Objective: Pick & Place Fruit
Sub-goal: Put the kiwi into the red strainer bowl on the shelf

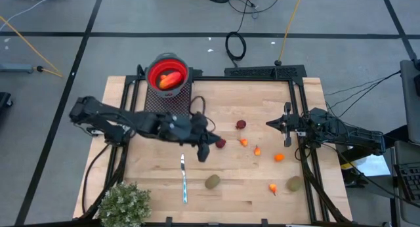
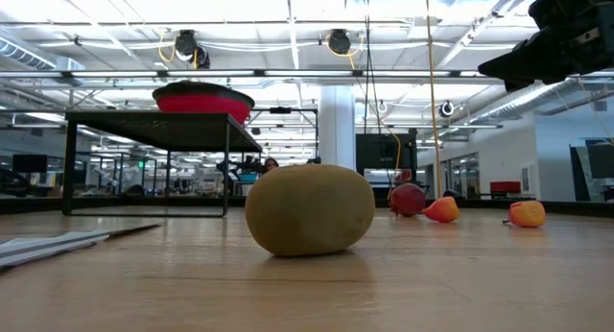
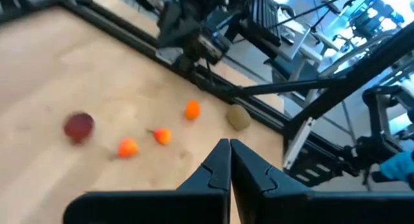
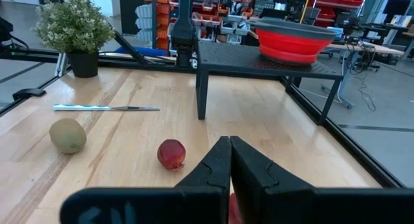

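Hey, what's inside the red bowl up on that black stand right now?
From above, the red bowl holds one elongated red-orange fruit lying across its bottom. From table height and from the right wrist only the bowl's outer wall shows, so anything beneath that fruit stays hidden.

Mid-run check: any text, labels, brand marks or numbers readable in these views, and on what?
None can be read.
Red bowl, knife, fruit and both arms: no readable markings.
Room beyond the table in the low and wrist views: shelves and bins are too small or blurred for any lettering.
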Motion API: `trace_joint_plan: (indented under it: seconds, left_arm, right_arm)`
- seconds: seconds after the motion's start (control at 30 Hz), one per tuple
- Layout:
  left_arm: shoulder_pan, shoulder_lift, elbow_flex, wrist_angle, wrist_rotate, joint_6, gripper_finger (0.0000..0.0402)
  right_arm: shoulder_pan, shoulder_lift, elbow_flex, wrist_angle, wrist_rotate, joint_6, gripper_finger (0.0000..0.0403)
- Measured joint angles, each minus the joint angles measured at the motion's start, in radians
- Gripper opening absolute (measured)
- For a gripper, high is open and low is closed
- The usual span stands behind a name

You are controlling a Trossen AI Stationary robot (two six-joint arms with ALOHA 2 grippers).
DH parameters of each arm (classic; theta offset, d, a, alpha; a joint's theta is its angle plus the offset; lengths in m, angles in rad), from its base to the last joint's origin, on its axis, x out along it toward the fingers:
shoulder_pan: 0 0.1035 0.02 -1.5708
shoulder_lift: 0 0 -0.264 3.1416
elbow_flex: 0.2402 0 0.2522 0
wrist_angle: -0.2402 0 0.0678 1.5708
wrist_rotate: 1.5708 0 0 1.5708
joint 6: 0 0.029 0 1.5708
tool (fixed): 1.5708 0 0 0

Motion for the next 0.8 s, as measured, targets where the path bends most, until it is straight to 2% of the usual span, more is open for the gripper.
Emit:
trace_joint_plan:
  seconds: [0.53,0.8]
  left_arm:
    - [-0.141,0.175,0.0,0.047,-0.002,-0.414,0.0002]
    - [-0.178,0.256,0.004,0.035,-0.011,-0.533,0.0001]
  right_arm:
    - [0.0,0.001,0.0,-0.007,0.0,0.0,0.0]
    - [0.0,0.001,0.0,-0.055,0.0,0.0,0.0]
